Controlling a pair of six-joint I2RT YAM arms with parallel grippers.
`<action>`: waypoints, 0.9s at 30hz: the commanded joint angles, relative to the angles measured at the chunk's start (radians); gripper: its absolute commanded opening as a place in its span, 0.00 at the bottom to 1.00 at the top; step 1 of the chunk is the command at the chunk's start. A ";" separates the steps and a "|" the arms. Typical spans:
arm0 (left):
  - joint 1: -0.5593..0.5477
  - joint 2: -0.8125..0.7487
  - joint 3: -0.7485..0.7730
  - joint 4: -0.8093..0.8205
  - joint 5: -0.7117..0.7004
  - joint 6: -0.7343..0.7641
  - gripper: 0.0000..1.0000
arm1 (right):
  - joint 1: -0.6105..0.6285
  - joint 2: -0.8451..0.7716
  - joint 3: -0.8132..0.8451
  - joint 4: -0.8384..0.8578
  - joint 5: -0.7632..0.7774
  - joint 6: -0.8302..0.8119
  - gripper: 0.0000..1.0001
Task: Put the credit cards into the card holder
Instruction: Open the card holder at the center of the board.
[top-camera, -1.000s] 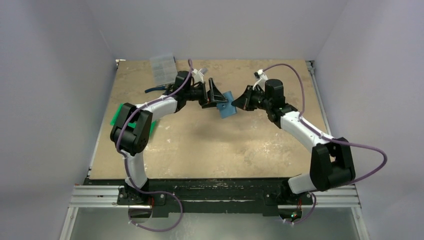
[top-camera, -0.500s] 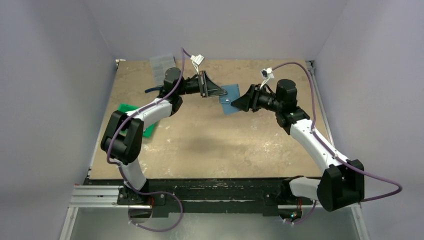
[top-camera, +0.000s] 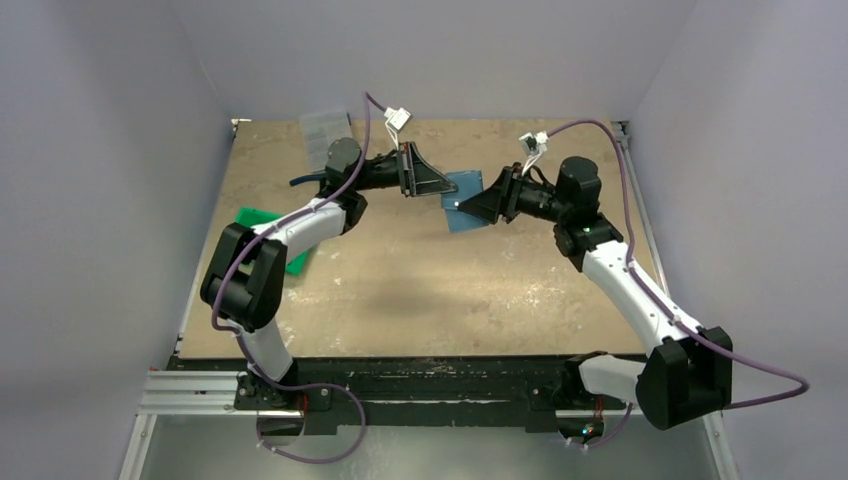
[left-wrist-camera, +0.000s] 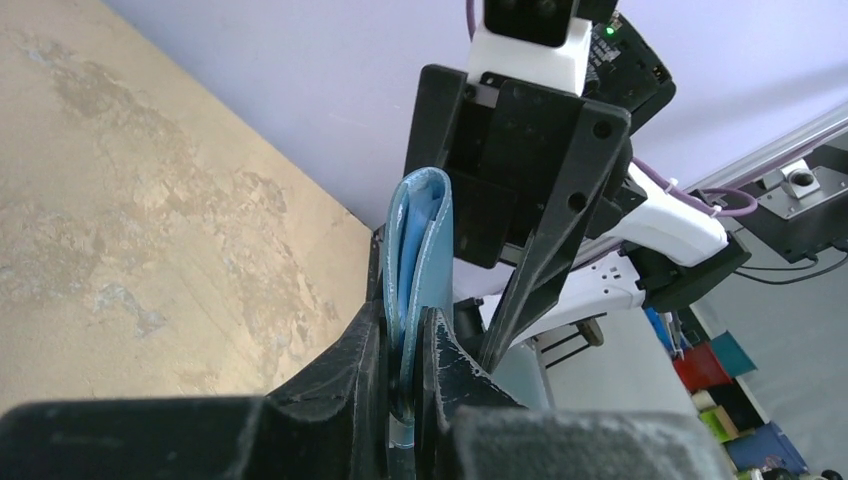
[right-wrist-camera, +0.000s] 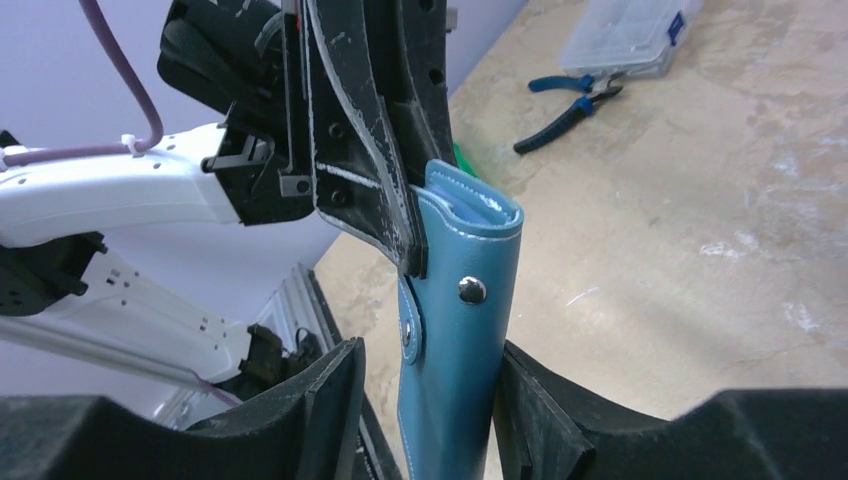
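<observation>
Card holder (top-camera: 466, 200) is up off the table (top-camera: 420, 300), held over its far middle between the two arms, folded, standing on edge with the snap stud (right-wrist-camera: 471, 290) facing the right wrist camera. Left claw (left-wrist-camera: 405, 375) is clamped tight on one edge of it; right claw (right-wrist-camera: 425, 385) has its fingers spread to either side of the opposite end, with a gap showing on one side, so not gripping. Green tray (top-camera: 248, 219) sits at the table's left edge, pliers (right-wrist-camera: 565, 105) and clear box (right-wrist-camera: 625, 35) far left.
</observation>
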 joint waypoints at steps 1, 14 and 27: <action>-0.007 -0.058 0.028 -0.012 0.027 0.062 0.00 | -0.035 -0.065 0.025 -0.004 0.066 -0.020 0.53; -0.047 -0.088 0.064 -0.229 -0.001 0.242 0.00 | -0.049 -0.040 -0.072 0.178 -0.052 0.087 0.37; -0.053 -0.111 0.201 -0.832 -0.331 0.573 0.62 | -0.045 -0.079 -0.030 -0.026 0.239 -0.005 0.00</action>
